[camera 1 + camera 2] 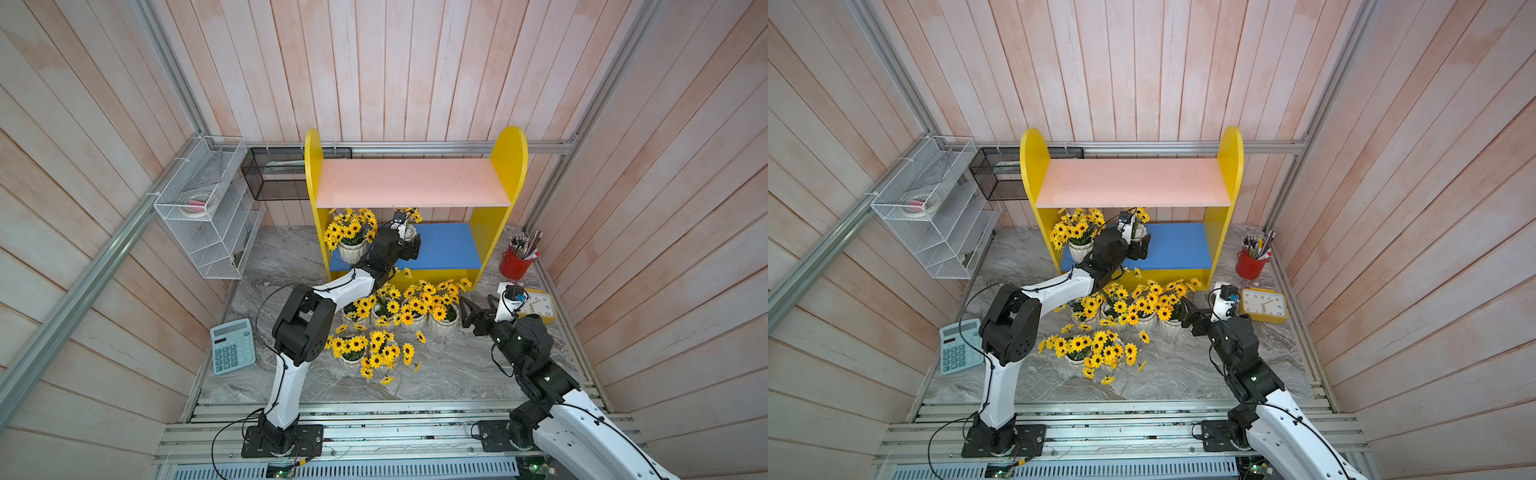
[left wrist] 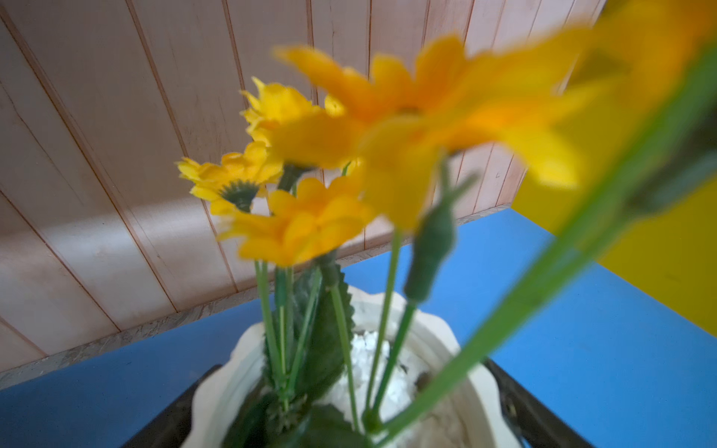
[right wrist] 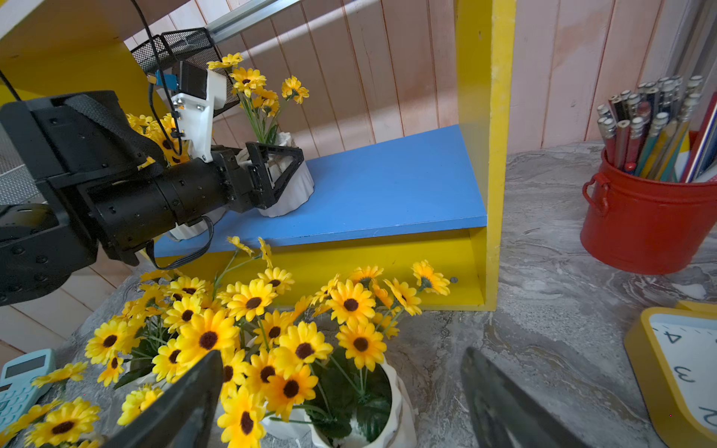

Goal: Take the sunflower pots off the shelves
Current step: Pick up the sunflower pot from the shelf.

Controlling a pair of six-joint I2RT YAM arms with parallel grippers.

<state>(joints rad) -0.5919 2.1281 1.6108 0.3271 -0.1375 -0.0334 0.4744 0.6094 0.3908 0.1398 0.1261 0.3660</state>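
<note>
The yellow shelves (image 1: 509, 166) have a bare pink upper board (image 1: 415, 183) and a blue lower board (image 1: 449, 245). Two sunflower pots stand on the blue board. One (image 1: 352, 249) is at its left end. My left gripper (image 1: 409, 243) is open around the other pot (image 3: 291, 194), which stands upright; the left wrist view shows its white rim (image 2: 481, 388) between the dark fingers. Several more sunflower pots (image 1: 442, 324) stand on the table in front of the shelves. My right gripper (image 3: 343, 355) hangs open just right of the rightmost table pot (image 3: 388, 419), holding nothing.
A red pencil cup (image 1: 515, 264) and a yellow clock (image 1: 540, 305) sit right of the shelves, the clock close behind my right wrist. A calculator (image 1: 232, 347) lies at the left. A white wire rack (image 1: 203, 208) and a black mesh basket (image 1: 274, 178) hang on the walls.
</note>
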